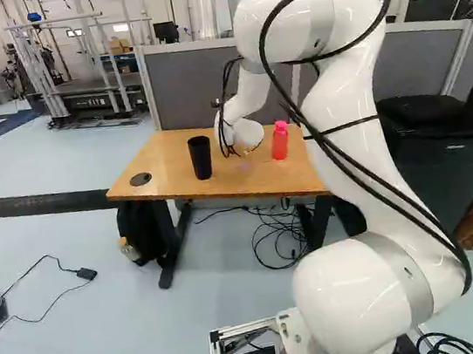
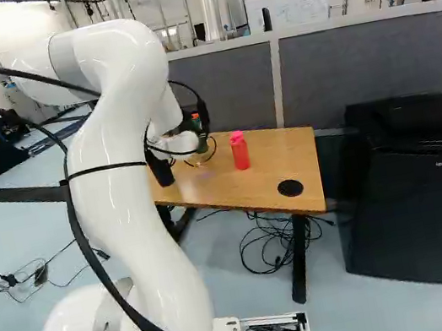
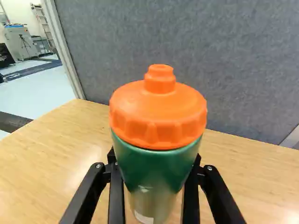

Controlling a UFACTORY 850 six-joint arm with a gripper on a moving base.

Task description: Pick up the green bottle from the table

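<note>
White and bent, reaches out over the counter and has the green bottle clasped upright from both sides in the tool, with the red bottle and black cup on that counter and the grey partition behind

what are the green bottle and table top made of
The green bottle looks like painted metal or glossy plastic, going by its smooth sheen; its orange cap seems moulded plastic, with ribbed sides. The table top looks like varnished wood or laminate: pale grain, soft glare.
</note>
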